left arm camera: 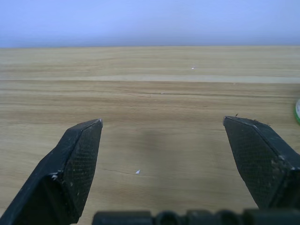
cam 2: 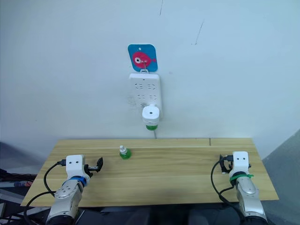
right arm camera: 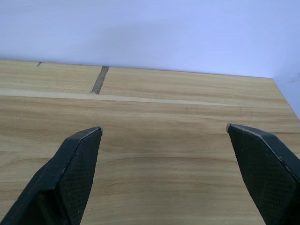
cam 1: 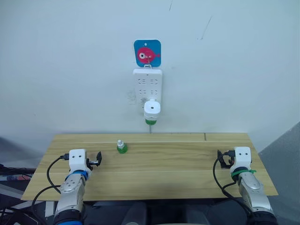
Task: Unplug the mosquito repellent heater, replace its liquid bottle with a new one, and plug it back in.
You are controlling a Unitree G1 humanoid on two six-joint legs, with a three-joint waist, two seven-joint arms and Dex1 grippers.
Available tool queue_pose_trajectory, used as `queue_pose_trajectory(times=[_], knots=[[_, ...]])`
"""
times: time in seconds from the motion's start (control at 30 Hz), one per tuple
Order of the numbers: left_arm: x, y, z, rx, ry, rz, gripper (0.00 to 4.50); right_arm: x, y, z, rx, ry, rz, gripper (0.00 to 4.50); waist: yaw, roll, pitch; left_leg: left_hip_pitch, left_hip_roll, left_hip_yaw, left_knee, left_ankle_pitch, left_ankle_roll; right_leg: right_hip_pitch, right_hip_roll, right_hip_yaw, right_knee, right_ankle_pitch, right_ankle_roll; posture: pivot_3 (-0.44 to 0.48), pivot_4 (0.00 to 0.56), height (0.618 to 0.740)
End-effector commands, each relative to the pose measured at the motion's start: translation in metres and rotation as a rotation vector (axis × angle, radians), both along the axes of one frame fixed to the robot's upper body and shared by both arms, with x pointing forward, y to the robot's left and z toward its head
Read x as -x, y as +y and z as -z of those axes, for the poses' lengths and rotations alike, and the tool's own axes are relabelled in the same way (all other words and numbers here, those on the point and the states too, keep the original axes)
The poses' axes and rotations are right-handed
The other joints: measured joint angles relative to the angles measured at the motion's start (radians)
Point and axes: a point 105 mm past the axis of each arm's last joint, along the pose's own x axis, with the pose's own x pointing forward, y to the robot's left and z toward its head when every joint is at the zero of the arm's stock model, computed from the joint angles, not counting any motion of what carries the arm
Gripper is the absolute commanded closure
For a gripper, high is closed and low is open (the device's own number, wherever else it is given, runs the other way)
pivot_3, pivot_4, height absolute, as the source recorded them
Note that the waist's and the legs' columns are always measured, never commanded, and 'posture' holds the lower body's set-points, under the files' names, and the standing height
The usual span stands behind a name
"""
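Note:
The white mosquito repellent heater [cam 1: 152, 110] is plugged into the bottom of a white power strip [cam 1: 147, 85] on the wall. Its liquid bottle [cam 1: 150, 122] shows as a green base under it. The new one [cam 1: 122, 147], a small green bottle with a white cap, stands upright on the wooden table [cam 1: 159, 176], left of centre toward the back. My left gripper [cam 1: 96, 159] rests open near the table's left edge, right of its wrist and well short of the new bottle. My right gripper [cam 1: 223, 158] is open near the right edge, holding nothing.
A blue card with a pink fish [cam 1: 147, 53] hangs above the power strip. A thin cable [cam 1: 150, 128] drops from the heater area down behind the table. A seam [right arm camera: 98, 79] crosses the tabletop at the back right.

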Motion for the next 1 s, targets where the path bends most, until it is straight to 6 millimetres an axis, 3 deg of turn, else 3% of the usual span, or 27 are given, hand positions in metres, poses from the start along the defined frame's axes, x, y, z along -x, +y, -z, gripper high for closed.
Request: queue_pose_trajectory(times=[0.03,0.23,0.4,0.53,0.7,0.9,1.0], knots=[[-0.007,0.008,-0.018,-0.005,-0.061,0.004,0.0,-0.009,0.001,-0.017,0.015,-0.06,-0.006,0.06,-0.001,0.0,0.0,0.0,0.0,0.0,0.0,0.0,0.0,0.0,0.0,0.0,0.0,0.0,0.0,0.137,0.105,0.74],[-0.002,0.017,-0.039,0.003,-0.116,0.047,0.0,-0.005,0.01,-0.026,0.048,-0.083,-0.064,0.06,-0.001,0.0,0.001,-0.001,0.0,0.0,0.0,0.0,0.0,-0.001,0.0,0.0,0.0,0.0,0.0,0.138,0.109,0.74],[0.001,0.024,-0.085,-0.016,-0.2,0.176,0.0,-0.006,0.031,-0.057,0.038,-0.127,-0.209,0.06,-0.005,0.002,0.01,-0.002,0.001,0.0,-0.001,0.0,0.0,-0.001,0.0,-0.001,-0.001,-0.001,-0.002,0.139,0.119,0.74],[-0.006,0.007,-0.125,0.004,-0.271,0.329,0.0,-0.011,0.045,-0.086,0.04,-0.169,-0.303,0.06,-0.003,0.004,0.015,-0.002,0.001,0.0,-0.001,0.0,0.0,-0.001,-0.001,-0.001,-0.002,-0.002,-0.003,0.155,0.127,0.74],[-0.019,-0.029,-0.16,0.049,-0.314,0.498,1.18,-0.016,0.072,-0.132,-0.018,-0.231,-0.448,0.0,0.0,0.005,0.021,-0.003,0.001,-0.002,-0.001,0.0,0.0,-0.001,-0.001,-0.003,-0.004,-0.002,-0.003,0.156,0.127,0.74],[-0.038,-0.073,-0.197,0.062,-0.373,0.669,1.18,-0.013,0.118,-0.193,-0.147,-0.304,-0.688,0.0,0.0,0.004,0.035,-0.005,0.001,-0.003,-0.001,0.0,0.0,-0.002,0.0,-0.004,-0.004,-0.002,-0.003,0.138,0.132,0.74],[-0.047,-0.084,-0.204,0.065,-0.382,0.716,1.18,-0.006,0.139,-0.217,-0.204,-0.319,-0.8,0.0,-0.001,0.003,0.037,-0.005,0.001,-0.003,-0.001,0.0,0.0,-0.002,0.0,-0.005,-0.004,-0.002,-0.003,0.132,0.132,0.74]])
